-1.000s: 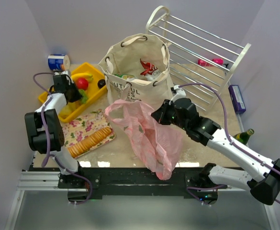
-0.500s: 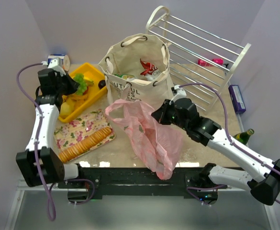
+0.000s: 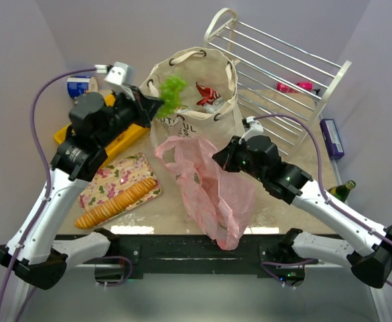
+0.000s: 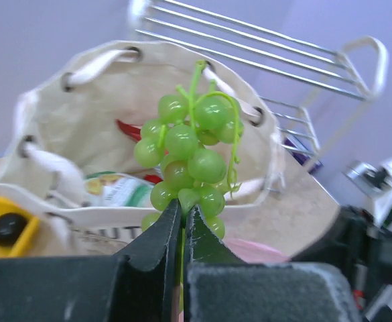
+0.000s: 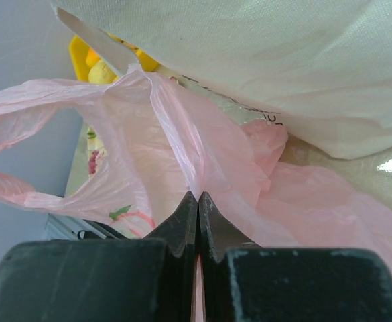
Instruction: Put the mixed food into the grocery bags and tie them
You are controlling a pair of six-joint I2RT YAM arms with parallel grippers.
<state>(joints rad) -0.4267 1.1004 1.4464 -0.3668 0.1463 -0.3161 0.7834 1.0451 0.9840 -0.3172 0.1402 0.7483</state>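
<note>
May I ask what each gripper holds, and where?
Left gripper: green grapes, by one end of the bunch. Right gripper: pink bag, by a fold near its mouth.

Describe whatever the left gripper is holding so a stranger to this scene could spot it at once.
Look for the big cream canvas tote standing mid-table. Just over its rim, the left gripper pinches a bunch of green grapes. It is the only bright green cluster held up in the air.

2 white arms (image 3: pixel 45 209), black joints, purple cables (image 3: pixel 40 111), black wedge-shaped fingers (image 4: pixel 159 245), perhaps a pale wrist camera (image 3: pixel 120 72).
</note>
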